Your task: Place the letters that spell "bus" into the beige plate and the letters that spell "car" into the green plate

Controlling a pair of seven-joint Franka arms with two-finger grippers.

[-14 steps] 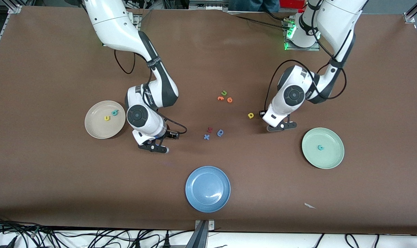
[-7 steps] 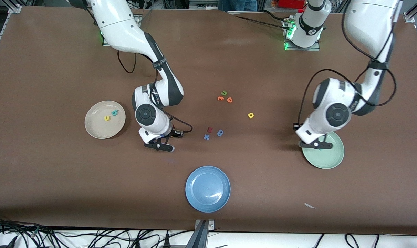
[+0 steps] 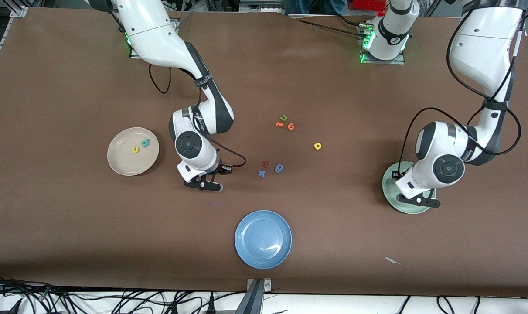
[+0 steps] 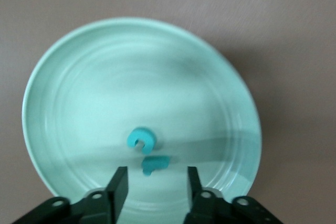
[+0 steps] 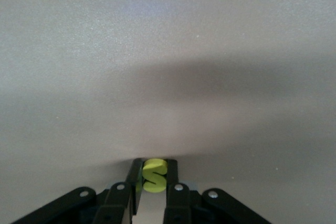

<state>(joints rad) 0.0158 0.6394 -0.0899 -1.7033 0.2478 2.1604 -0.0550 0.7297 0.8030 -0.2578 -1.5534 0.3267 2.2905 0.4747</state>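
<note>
— Where are your claws?
— My right gripper [image 3: 204, 186] is over bare table, between the plate at my right arm's end [image 3: 120, 162] and the loose letters [image 3: 270, 168], with the "s" [image 5: 154, 174] pinched in it. My left gripper [image 3: 418, 201] is over the plate at my left arm's end [image 3: 388, 183].
— What's in that one?
— The "c" [image 4: 141, 139] and, I think, the "r" [image 4: 156, 164], just beside each other.

green plate [image 3: 388, 185] partly under left arm
</note>
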